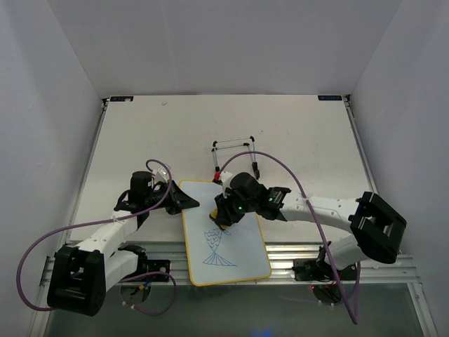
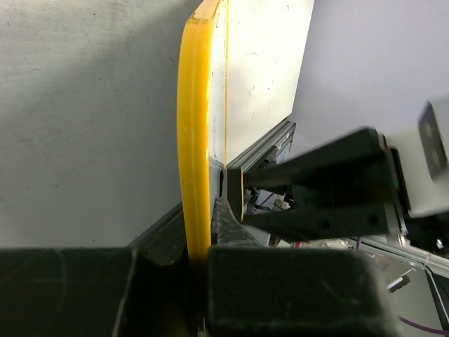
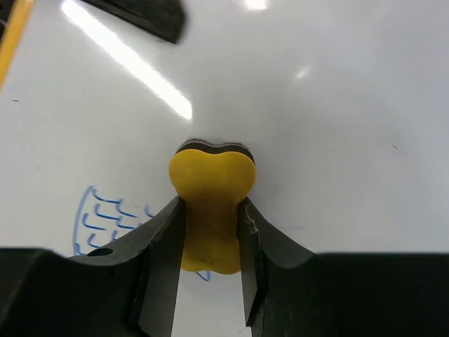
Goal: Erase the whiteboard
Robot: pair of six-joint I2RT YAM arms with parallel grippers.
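The right hand (image 3: 210,205) is closed on a small yellow eraser block (image 3: 210,179), which is pinched at its narrow waist between the two dark fingers (image 3: 163,239). The block's dark underside is pressed flat on the whiteboard (image 3: 337,105). Just beside the eraser, toward the wrist, the blue scale strokes of a fish drawing (image 3: 105,217) are seen on the glossy surface. No written words are made out in the drawing.

The left hand (image 2: 203,246) is pinched on the board's yellow frame (image 2: 193,126), at the left long edge near the far corner.

From above, the whiteboard (image 1: 242,263) is seen held up at a tilt between the two arms, slightly turned, with its near end carried past the front edge of the tabletop (image 1: 295,133) over the metal rails. The blue fish (image 1: 216,247) is drawn in the board's middle and near part. A thin wire stand (image 1: 235,149) is set just beyond the board's far end. Two small dark labels (image 1: 121,99) are fixed at the tabletop's far corners, too small to be read
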